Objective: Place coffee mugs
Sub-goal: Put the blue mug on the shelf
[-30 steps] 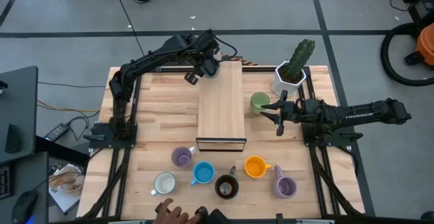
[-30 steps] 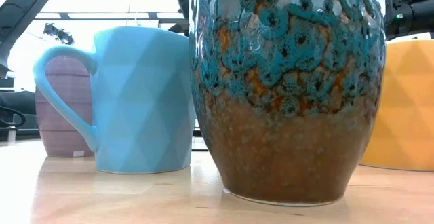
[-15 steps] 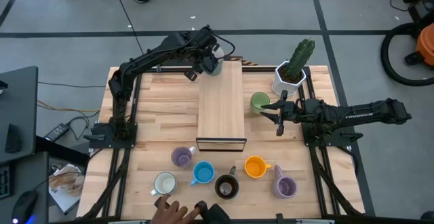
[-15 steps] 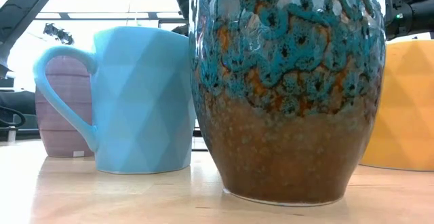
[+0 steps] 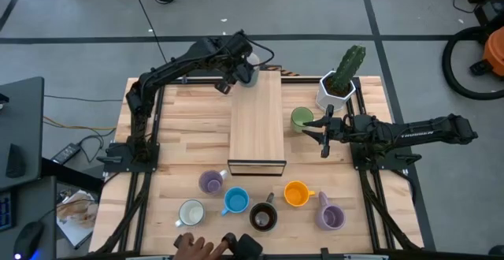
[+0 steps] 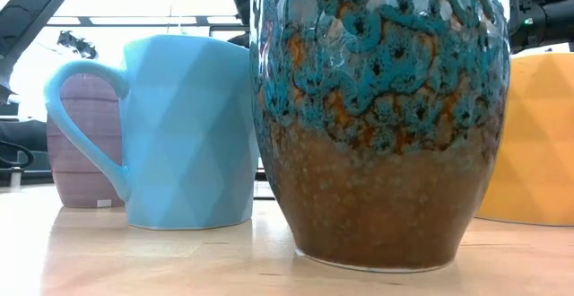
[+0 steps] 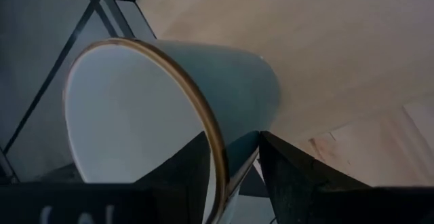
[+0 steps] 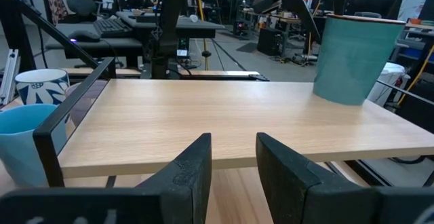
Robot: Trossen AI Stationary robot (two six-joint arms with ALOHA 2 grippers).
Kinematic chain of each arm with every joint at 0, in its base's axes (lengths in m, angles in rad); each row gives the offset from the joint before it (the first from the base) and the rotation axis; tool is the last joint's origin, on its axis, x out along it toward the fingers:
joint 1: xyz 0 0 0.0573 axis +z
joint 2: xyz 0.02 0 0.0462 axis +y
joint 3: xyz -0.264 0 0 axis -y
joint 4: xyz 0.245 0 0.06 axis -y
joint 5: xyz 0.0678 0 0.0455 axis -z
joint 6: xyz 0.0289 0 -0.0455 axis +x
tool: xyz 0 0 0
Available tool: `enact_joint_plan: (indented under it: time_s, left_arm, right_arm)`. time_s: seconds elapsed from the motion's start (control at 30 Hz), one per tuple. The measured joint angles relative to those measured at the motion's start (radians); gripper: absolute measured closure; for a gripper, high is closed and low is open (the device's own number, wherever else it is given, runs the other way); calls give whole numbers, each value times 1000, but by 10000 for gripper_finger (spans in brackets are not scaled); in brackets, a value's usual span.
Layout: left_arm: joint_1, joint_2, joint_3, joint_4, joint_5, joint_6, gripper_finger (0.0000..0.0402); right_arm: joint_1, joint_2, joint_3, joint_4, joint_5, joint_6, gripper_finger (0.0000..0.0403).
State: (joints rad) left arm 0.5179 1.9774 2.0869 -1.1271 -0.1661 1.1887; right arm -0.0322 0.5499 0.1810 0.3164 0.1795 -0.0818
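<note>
Little has shifted in the past second: your left gripper (image 5: 246,69) has edged a touch toward the raised wooden shelf's (image 5: 257,126) far corner, and a person's hand (image 5: 191,247) at the bench's (image 5: 173,134) 6 o'clock edge has crept along. The left gripper is clenched on the rim of a pale mug (image 7: 169,115), one finger inside the wall and one outside, and the mug hangs tilted at the shelf's 11 o'clock corner. To do this step well, level the mug first, bring its base flat onto the shelf clear of the edge, then let go only once it bears its own weight; a rim pinch can twist on release. Your right gripper (image 5: 323,131) waits with its fingers apart at 3 o'clock, just beside the green mug (image 5: 301,118) and the cactus pot (image 5: 334,91). The overhead view alone shows the row still waiting near 6 o'clock: lavender mug (image 5: 210,183), white mug (image 5: 190,212), blue mug (image 5: 234,202), dark brown mug (image 5: 263,217), orange mug (image 5: 295,194) and a second lavender mug (image 5: 331,215). The right wrist view shows the held mug still leaning at the shelf's far edge; whether its base touches cannot be told.
</note>
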Motion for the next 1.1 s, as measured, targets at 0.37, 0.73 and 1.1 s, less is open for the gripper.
enact_joint_plan:
  time_s: [0.37,0.73,1.1]
  left_arm:
    - [-21,0,0,-8,-93,-136,269]
    - [-44,-1,0,-35,-132,-248,269]
    - [-44,-2,0,-38,-152,-262,269]
  right_arm:
    - [0,0,0,2,0,0,281]
    - [0,0,0,3,-27,8,281]
    - [0,0,0,3,-27,8,281]
